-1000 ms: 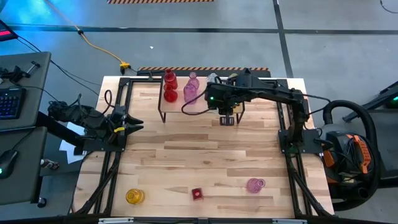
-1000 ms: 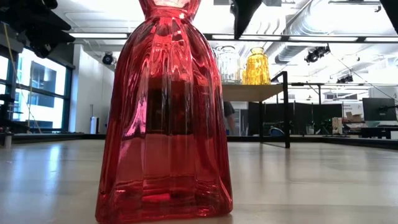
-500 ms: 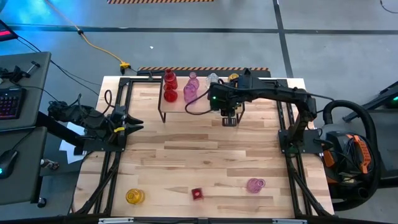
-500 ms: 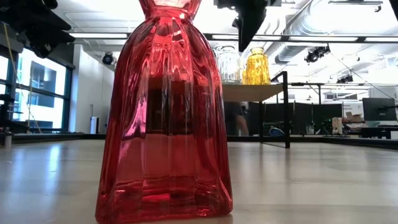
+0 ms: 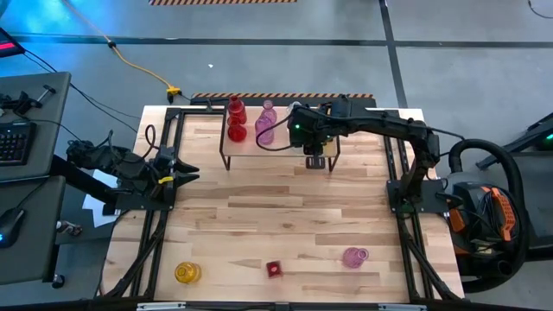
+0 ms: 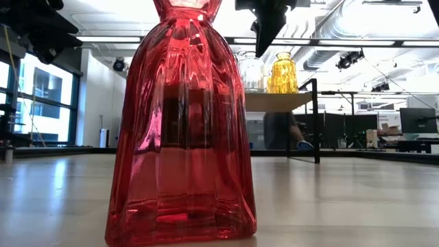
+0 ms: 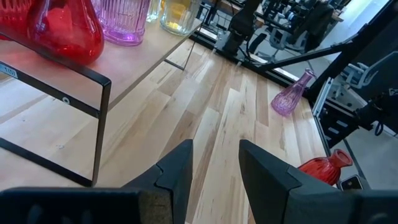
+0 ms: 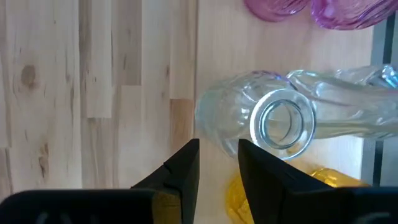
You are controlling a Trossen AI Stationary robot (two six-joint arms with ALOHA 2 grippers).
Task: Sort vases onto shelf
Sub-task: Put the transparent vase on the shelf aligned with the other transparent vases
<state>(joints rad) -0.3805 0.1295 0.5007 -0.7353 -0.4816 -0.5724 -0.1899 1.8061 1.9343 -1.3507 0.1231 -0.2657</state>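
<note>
- The left gripper (image 5: 188, 172) waits at the left edge of the bench (image 5: 285, 216), well apart from every vase. Its jaws stand slightly parted with bare wood showing between them, and they have hold of nothing.
- A yellow vase (image 5: 187, 273) stands near the front left corner of the bench.
- A small red vase (image 5: 274, 269) stands at the front middle; in the low view it fills the near ground.
- The shelf (image 5: 276, 142) sits at the back middle of the bench. From its left end it carries two red vases (image 5: 235, 121), then two pink vases (image 5: 265, 123).
- Farther along the shelf, a clear vase (image 8: 273, 121) and a second yellow vase (image 6: 282, 74) stand side by side.
- The right gripper (image 5: 316, 161) hangs over the right part of the shelf. In its wrist view the jaws are a little apart, just beside the clear vase's open mouth, gripping nothing.
- A purple vase (image 5: 354, 257) is at the front right of the bench; the left wrist view shows it standing upright.
- In the low view, a person (image 6: 281, 130) shows in the room behind the shelf.
</note>
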